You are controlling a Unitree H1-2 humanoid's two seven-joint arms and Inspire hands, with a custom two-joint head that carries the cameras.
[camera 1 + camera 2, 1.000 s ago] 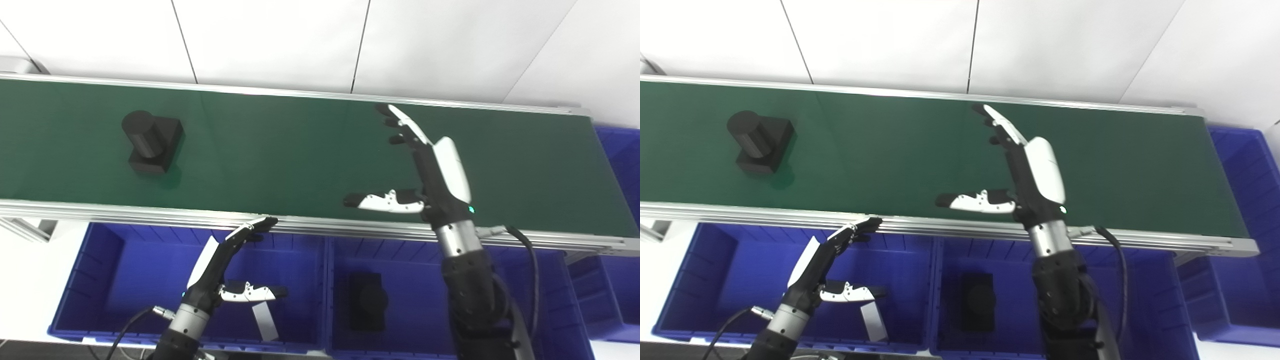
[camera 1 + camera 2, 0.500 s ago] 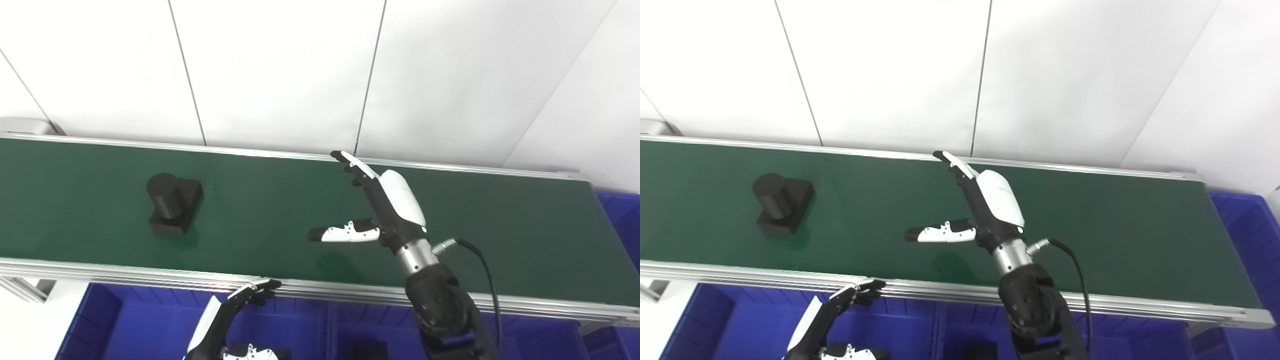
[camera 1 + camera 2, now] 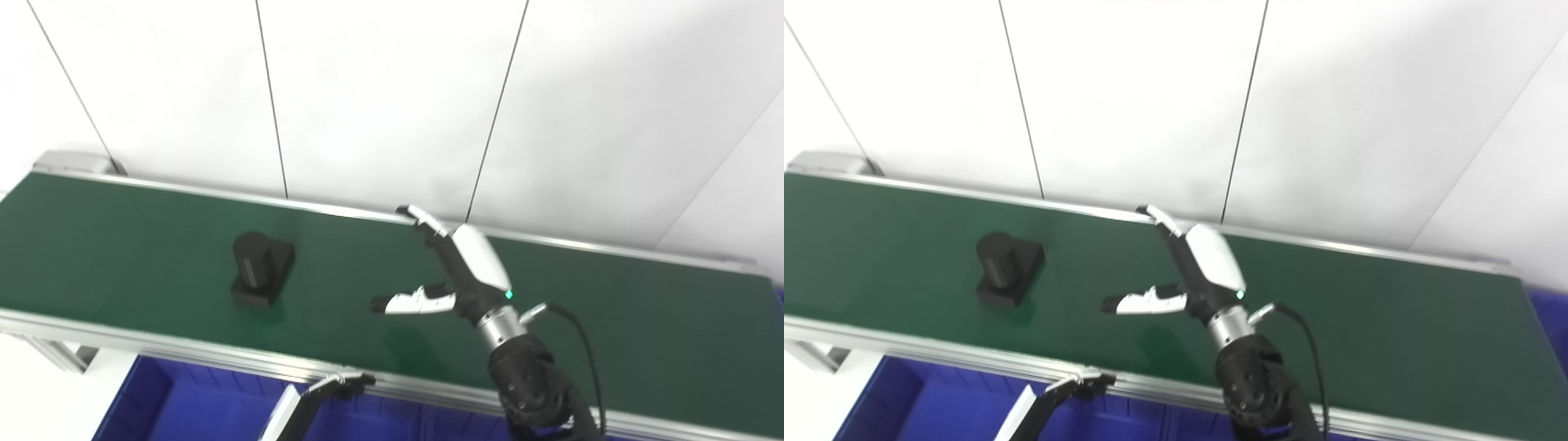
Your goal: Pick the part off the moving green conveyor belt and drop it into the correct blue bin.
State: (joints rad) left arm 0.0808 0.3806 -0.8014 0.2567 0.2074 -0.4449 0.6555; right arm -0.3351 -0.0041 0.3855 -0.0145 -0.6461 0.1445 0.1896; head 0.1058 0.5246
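Right hand (image 3: 465, 269) hovers over the green belt (image 3: 612, 318), fingers straight and thumb spread wide — holding nothing. Well apart on its left, the black part (image 3: 262, 269) sits on the belt. Left hand (image 3: 1072, 387) shows only fingers and part of its back at the belt's near rail, above a blue bin (image 3: 202, 410) — its state unclear.

The left robot hand (image 3: 1072, 389) shows only its fingers and part of its back; the rest runs off the bottom edge. Below it, the blue bin (image 3: 184, 410) is cut off too, its contents unseen.
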